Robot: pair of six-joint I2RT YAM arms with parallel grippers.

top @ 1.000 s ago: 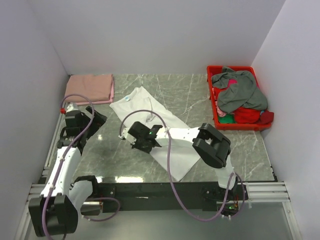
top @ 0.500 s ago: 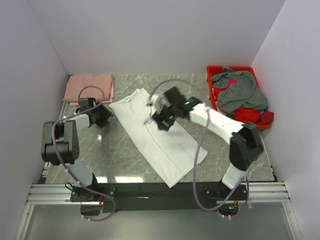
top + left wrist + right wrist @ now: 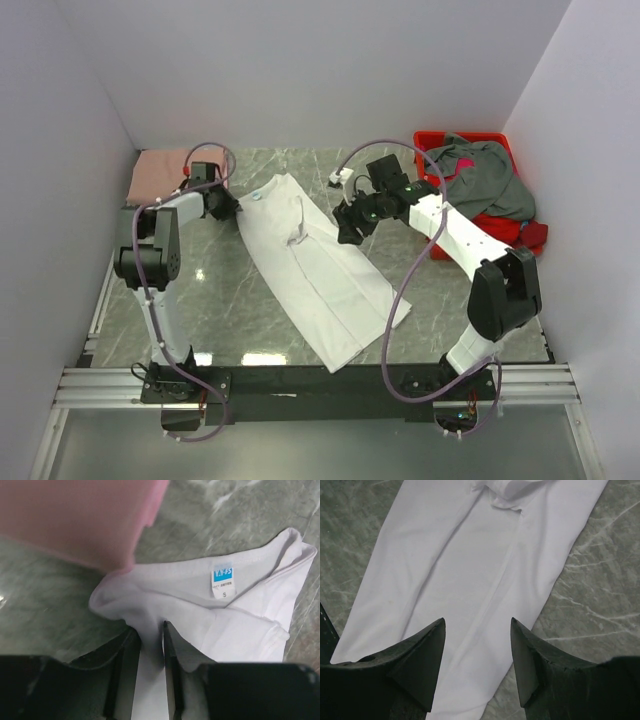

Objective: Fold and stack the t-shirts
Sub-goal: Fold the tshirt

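Overhead: a white t-shirt point(image 3: 320, 280), folded into a long strip, lies across the table's middle from 11 to 5 o'clock. A folded pink t-shirt point(image 3: 160, 172) sits at 10 o'clock. A red bin point(image 3: 432, 137) holding a grey t-shirt point(image 3: 490, 185) is at 2.

Left wrist: the left gripper point(image 3: 148, 632) stands narrow, pinching a ridge of white cloth near the collar.

Right wrist: the right gripper point(image 3: 477, 630) is spread wide over the white cloth, holding nothing.

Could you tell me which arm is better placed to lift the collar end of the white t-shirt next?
Left, probably: the left tool pinches the white t-shirt beside its collar label, while the right tool hangs open over the shirt's middle.
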